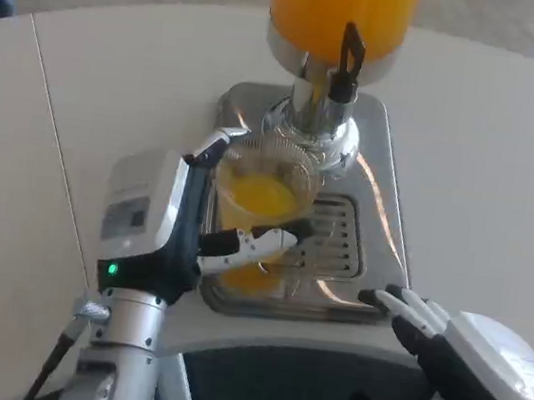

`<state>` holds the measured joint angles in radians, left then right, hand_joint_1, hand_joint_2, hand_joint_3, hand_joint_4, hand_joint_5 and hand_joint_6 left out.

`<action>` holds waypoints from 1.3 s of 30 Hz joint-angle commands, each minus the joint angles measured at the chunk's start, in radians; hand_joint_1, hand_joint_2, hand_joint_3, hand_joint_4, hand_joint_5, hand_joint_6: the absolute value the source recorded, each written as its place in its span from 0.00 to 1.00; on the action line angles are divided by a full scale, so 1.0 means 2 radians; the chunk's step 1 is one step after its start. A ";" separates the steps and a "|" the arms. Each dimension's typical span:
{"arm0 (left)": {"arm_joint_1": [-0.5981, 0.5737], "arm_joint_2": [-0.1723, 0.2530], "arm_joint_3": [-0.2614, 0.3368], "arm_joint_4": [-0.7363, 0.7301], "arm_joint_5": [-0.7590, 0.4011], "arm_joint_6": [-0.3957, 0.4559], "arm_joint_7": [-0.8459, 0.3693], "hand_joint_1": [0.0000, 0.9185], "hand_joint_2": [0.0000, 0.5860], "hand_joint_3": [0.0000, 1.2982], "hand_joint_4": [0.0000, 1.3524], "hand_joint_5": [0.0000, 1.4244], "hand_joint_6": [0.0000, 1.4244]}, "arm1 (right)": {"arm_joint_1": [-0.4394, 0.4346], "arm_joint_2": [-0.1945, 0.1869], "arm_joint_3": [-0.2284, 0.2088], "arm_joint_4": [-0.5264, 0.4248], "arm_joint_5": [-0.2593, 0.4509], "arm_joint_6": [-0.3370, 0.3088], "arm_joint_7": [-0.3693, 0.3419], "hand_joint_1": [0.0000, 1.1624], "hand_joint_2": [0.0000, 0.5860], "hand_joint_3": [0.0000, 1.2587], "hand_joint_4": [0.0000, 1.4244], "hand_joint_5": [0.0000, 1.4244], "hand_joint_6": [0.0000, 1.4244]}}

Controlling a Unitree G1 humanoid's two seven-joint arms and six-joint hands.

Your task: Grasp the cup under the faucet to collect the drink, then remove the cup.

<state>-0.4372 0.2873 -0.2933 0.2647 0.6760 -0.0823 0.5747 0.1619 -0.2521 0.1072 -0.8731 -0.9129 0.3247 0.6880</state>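
White desk (501,158), dispenser (342,17) on steel tray (384,174). My left hand (198,221) fingers wrap cup (258,209), part-filled, below faucet (348,61); removal pending. Right hand (461,349) idle, fingers spread.

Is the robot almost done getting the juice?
Partway. Done: the left hand grips the cup, which already has orange drink in it. In hand: the cup is held above the drip tray, just off the faucet. Left: carrying it clear. The right hand waits, empty.

Prob. a lab/demo setup: bare white table (484,137), juice dispenser (341,22) on steel drip tray (384,174).
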 commanded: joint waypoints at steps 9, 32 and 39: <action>0.080 0.054 0.060 -0.117 -0.030 -0.056 -0.073 0.51 0.19 0.79 0.89 0.96 1.00 | -0.014 -0.006 0.008 0.000 -0.010 -0.008 -0.010 0.64 0.77 0.07 0.00 0.00 0.00; 0.257 0.083 0.186 -0.325 -0.092 -0.112 -0.204 0.50 0.17 0.79 0.89 0.96 1.00 | -0.057 -0.029 0.012 0.045 -0.043 -0.064 -0.061 0.62 0.78 0.07 0.00 0.00 0.00; 0.287 0.076 0.203 -0.365 -0.098 -0.126 -0.226 0.50 0.16 0.79 0.89 0.96 1.00 | -0.058 -0.029 0.014 0.049 -0.049 -0.079 -0.073 0.61 0.78 0.07 0.00 0.00 0.00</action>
<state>0.1226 0.4510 0.0992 -0.4164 0.5081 -0.2953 0.1302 0.0424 -0.3045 0.1345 -0.7840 -0.9993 0.1826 0.5622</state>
